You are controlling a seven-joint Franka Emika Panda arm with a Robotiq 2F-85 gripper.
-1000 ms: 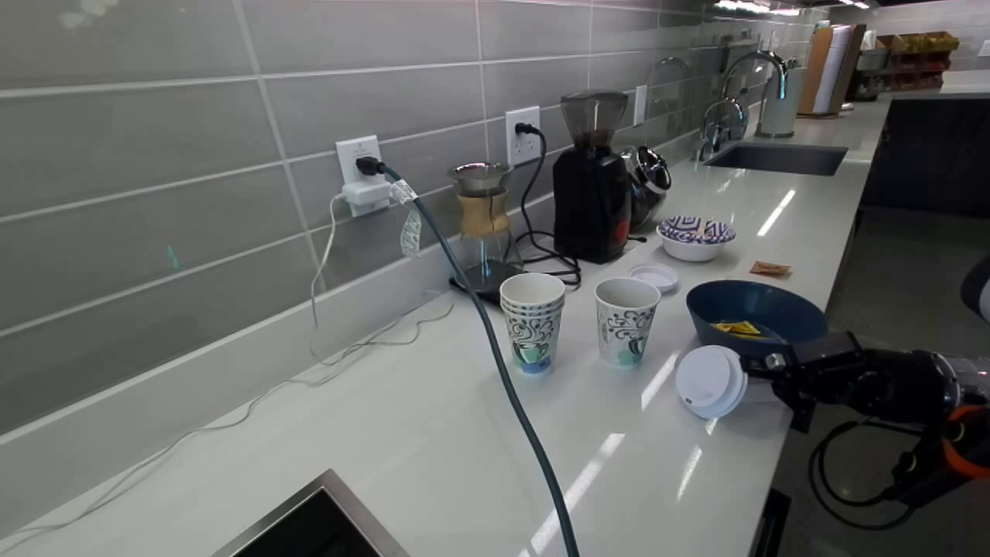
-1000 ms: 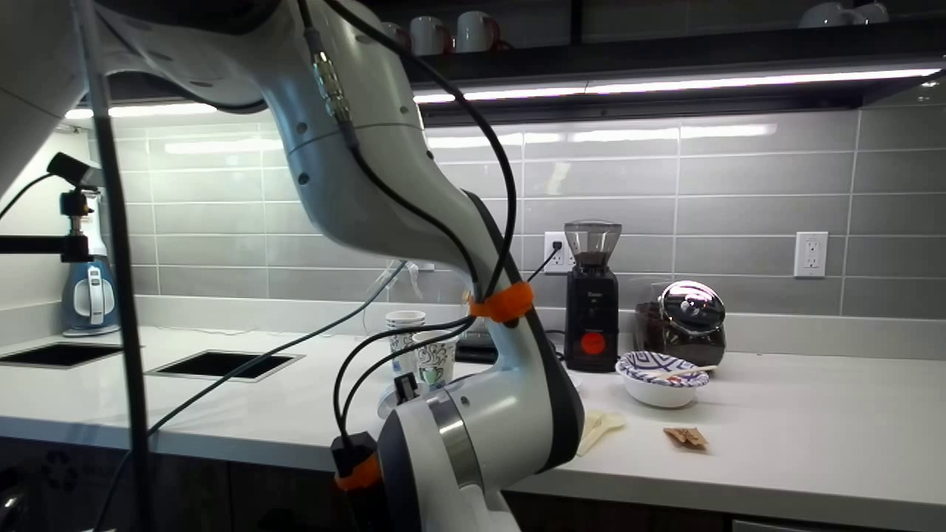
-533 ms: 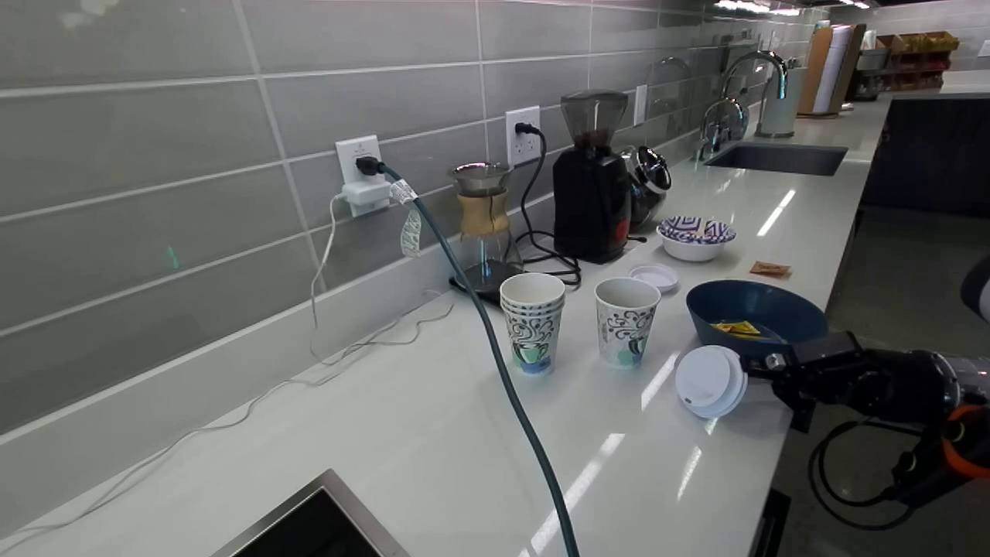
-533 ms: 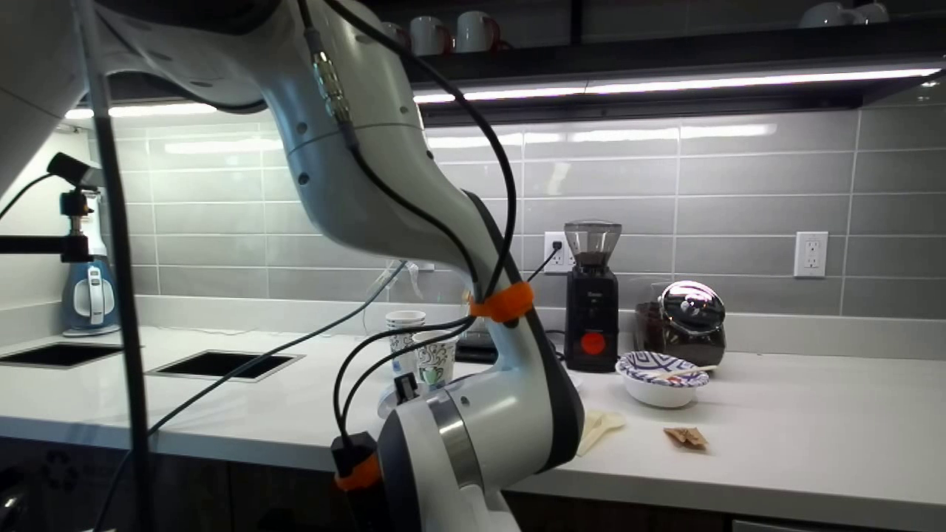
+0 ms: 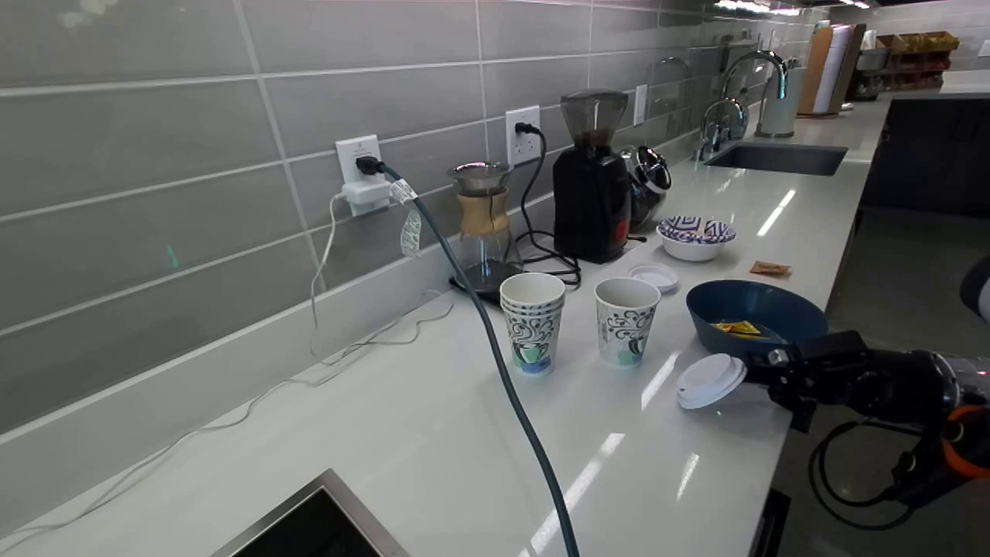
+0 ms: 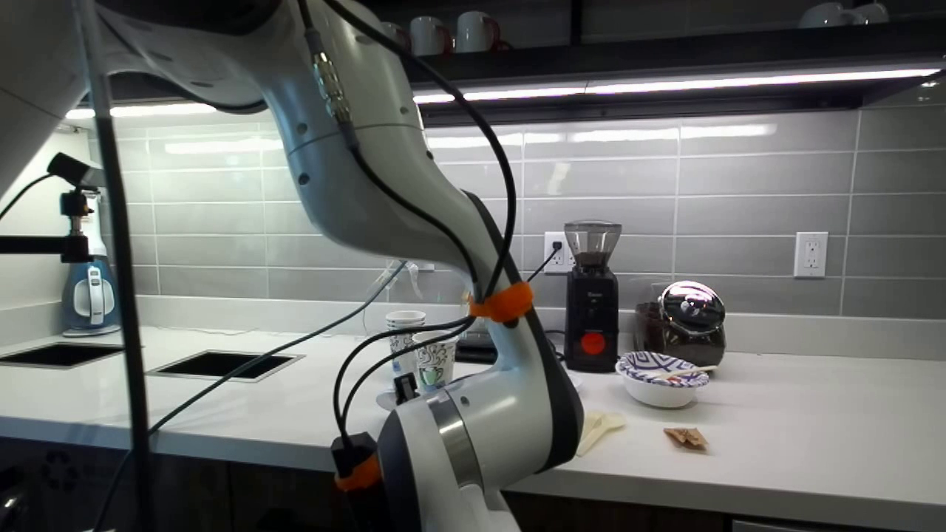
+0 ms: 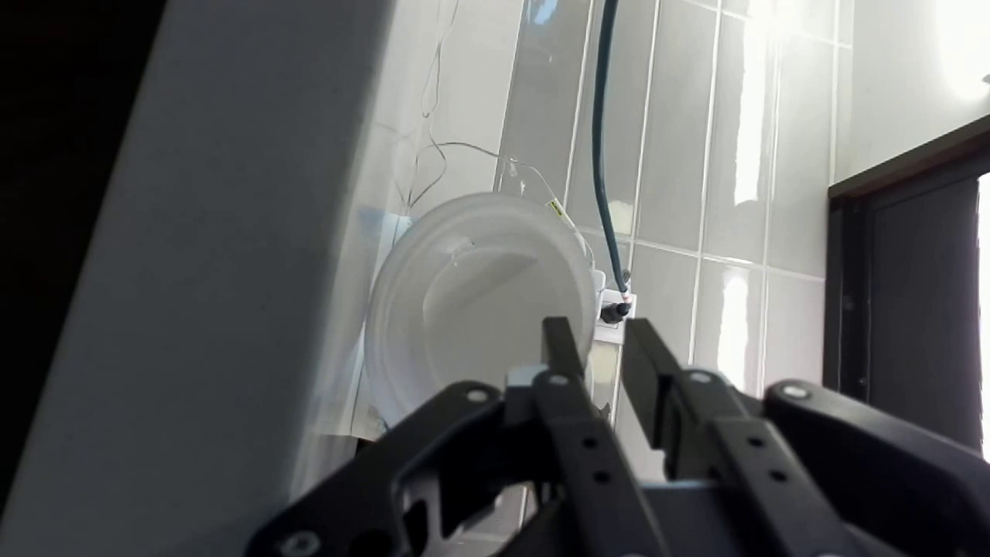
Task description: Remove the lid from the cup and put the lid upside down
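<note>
Release seems in hand: fingers (image 7: 646,363) slightly parted, lid (image 5: 710,381) tilted beside the blue bowl (image 5: 773,309). Next, it likely needs turning hollow-up.

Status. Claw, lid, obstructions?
Claw open.
Lid off cup, tilted by the claw; touching counter or not, unclear.
Dark blue bowl partly behind claw in an exterior view; may crowd it.

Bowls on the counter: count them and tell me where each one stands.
2 in an exterior view: the dark blue bowl, just beyond the tilted lid; the patterned bowl, farther along, near the coffee grinder. Others could be hidden, nested under the patterned one.
</note>
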